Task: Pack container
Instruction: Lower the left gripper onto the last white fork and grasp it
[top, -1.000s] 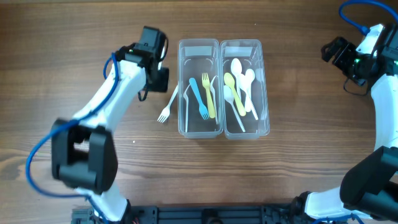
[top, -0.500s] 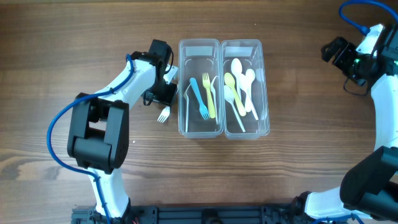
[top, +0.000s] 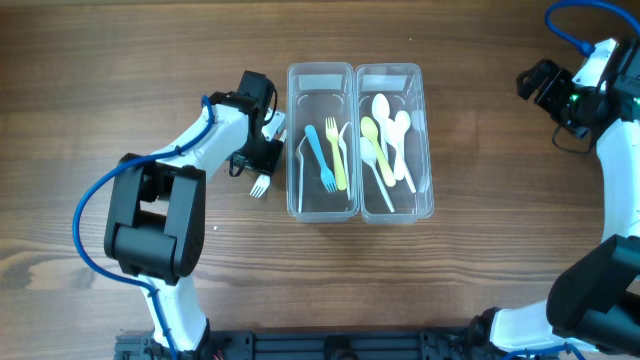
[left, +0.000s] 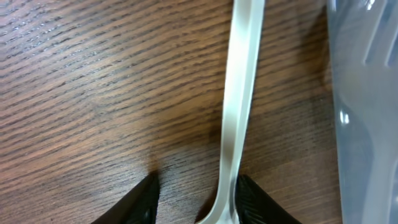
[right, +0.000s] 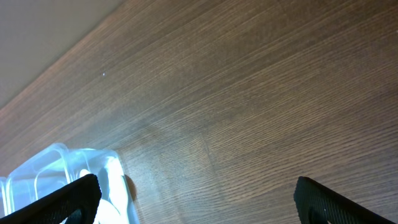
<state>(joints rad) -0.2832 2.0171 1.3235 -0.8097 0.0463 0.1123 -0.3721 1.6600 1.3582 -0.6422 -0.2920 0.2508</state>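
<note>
A white plastic fork (top: 260, 186) lies on the wooden table just left of the clear left container (top: 293, 140). That container holds a blue fork (top: 318, 155) and a yellow fork (top: 336, 150). The clear right container (top: 428, 140) holds several spoons (top: 385, 140). My left gripper (top: 262, 152) is low over the white fork's handle. In the left wrist view the handle (left: 239, 112) runs between the open fingers (left: 196, 199), close to the right finger. My right gripper (top: 535, 80) is open and empty at the far right, also seen in its wrist view (right: 199, 199).
The left container's wall (left: 367, 112) stands right beside the left gripper. A corner of the right container (right: 56, 168) shows in the right wrist view. Bare wooden table surrounds the containers.
My left gripper has moved toward the containers and down onto the white fork's handle. The fork has shifted slightly. The right arm has not moved.
</note>
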